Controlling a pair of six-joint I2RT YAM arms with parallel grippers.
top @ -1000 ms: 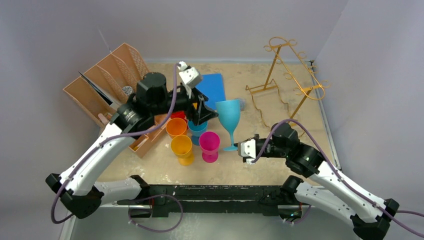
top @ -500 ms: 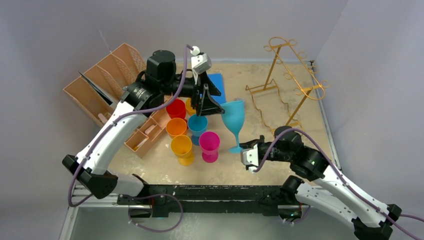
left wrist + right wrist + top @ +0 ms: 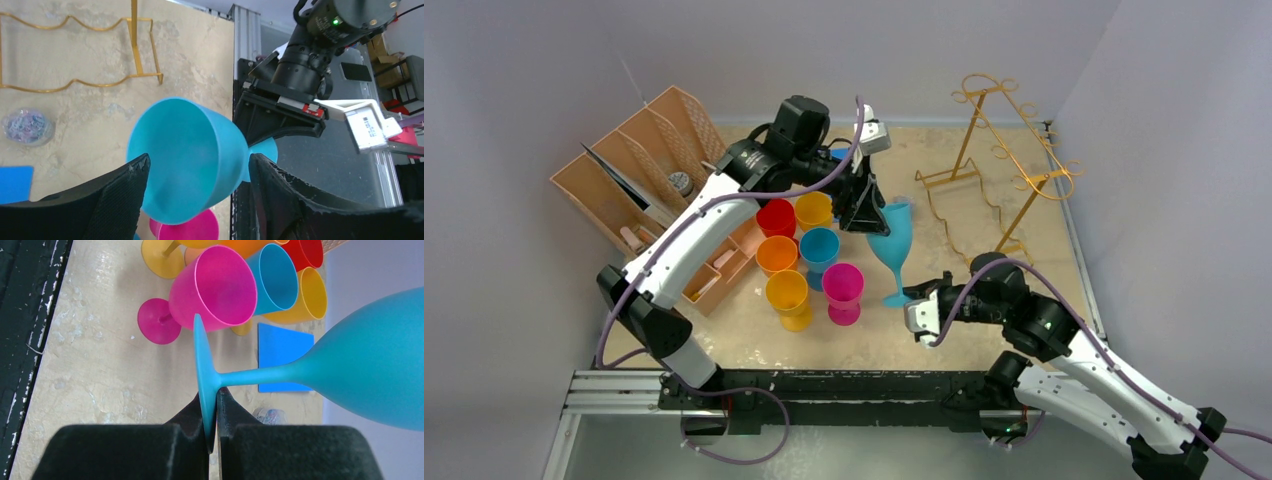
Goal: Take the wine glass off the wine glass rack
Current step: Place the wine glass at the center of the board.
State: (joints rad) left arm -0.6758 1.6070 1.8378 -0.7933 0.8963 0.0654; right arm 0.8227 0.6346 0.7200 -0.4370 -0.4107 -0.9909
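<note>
The teal wine glass is off the rack and leans left over the middle of the table. My right gripper is shut on the rim of its foot, seen edge-on in the right wrist view. My left gripper is open, with one finger on each side of the bowl near its rim. The left finger overlaps the bowl's edge; I see a narrow gap at the right one. The gold wire wine glass rack stands at the back right with nothing on it; its base shows in the left wrist view.
Several coloured goblets stand left of the glass, among them a magenta one, a blue one and a red one. A brown slotted organiser is at the back left. A blue square lies on the table.
My left arm has swung right from the goblets and brought its open jaws around the bowl. The glass has barely moved. The right gripper has stayed closed on the foot.
</note>
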